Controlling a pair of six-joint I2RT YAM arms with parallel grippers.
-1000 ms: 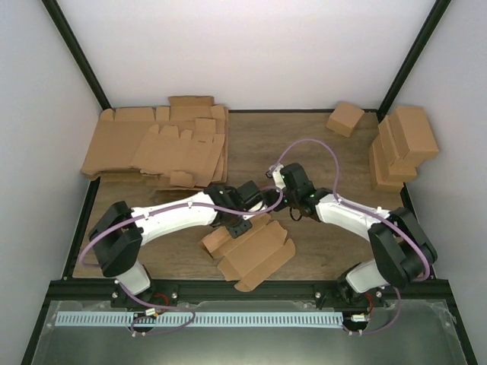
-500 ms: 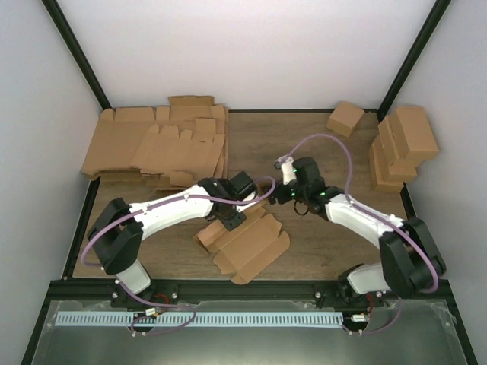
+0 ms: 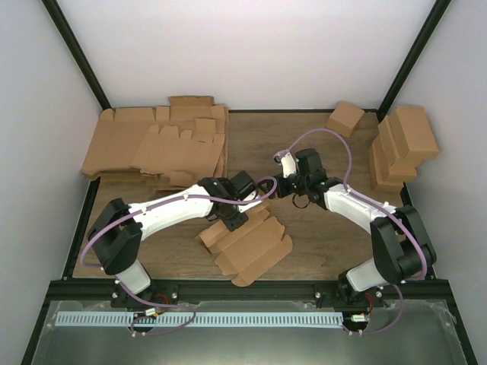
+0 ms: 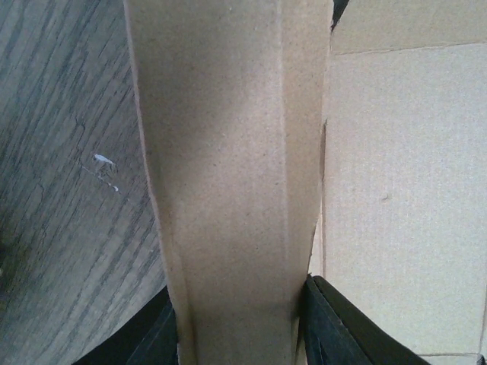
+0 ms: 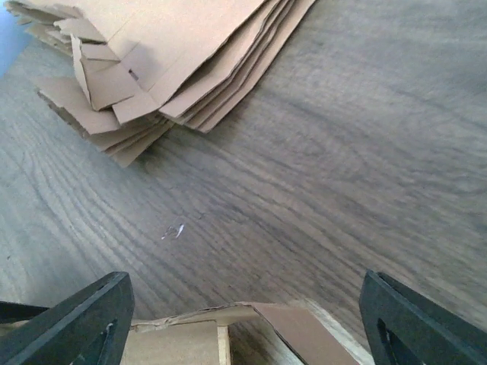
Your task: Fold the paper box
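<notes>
Box: part-folded blank (image 3: 255, 247), lies askew at front-ctr of desk (image 3: 304, 137), panels creased.
Flap: one strip of box (image 4: 228, 152) runs up btwn left fingers; a flat panel lies just to its right.
Left gripper: (image 3: 232, 222) at box's far-left end, pinching the flap, black fingers (image 4: 346, 331) pressed on either side.
Right gripper: (image 5: 251, 327) spread wide, nothing held, over bare wood just past box's far edge. That edge shows low in the wrist view; contact can't tell.
Flats: untidy stack (image 3: 152, 148), far-left corner, several sheets deep.
Cube: lone folded one (image 3: 345, 118), far edge, right of ctr.
Pile: folded boxes (image 3: 407, 141) against right wall.
</notes>
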